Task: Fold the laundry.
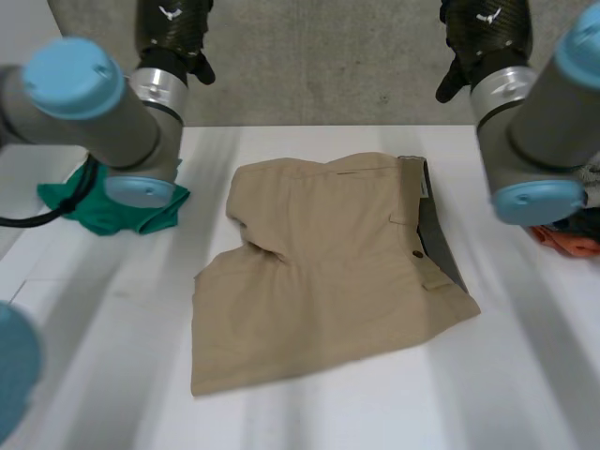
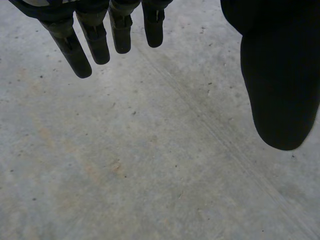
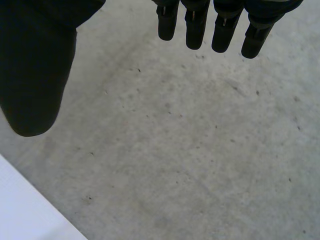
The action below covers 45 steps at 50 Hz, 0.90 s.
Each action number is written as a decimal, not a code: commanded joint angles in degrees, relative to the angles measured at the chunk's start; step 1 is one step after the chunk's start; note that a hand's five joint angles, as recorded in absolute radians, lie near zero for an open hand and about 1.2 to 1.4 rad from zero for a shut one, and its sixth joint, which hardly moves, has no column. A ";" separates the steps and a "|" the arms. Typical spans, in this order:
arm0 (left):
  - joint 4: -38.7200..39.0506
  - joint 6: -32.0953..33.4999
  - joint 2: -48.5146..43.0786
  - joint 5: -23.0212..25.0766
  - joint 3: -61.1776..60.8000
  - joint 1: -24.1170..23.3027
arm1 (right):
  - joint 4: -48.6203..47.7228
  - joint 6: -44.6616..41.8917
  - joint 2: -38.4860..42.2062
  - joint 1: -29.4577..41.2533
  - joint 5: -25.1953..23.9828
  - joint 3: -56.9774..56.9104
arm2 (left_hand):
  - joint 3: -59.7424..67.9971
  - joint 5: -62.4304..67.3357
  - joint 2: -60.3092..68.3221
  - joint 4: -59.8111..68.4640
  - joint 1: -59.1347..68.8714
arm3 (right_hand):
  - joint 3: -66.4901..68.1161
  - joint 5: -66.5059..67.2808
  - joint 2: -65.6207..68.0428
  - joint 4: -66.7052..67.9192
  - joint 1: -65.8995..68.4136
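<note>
At the middle of the table (image 1: 525, 375), shorts (image 1: 328, 272) laid flat, waistband toward the right edge, leg ends toward the left edge. Near the left edge, well apart from the shorts, a bunched cloth (image 1: 94, 211), partly hidden by the left arm. At the right edge, another cloth (image 1: 567, 242), partly hidden by the right arm. Beyond the far edge, left hand (image 1: 173, 33) and right hand (image 1: 483, 33), over the floor (image 2: 150, 150).
</note>
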 commanded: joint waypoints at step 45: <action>-4.71 0.21 31.32 5.41 -79.31 -5.92 | -6.94 -23.92 -11.11 -16.55 -32.90 60.59 | 43.64 42.94 43.80 44.10 44.91 | 63.52 62.86 63.39 63.53 62.59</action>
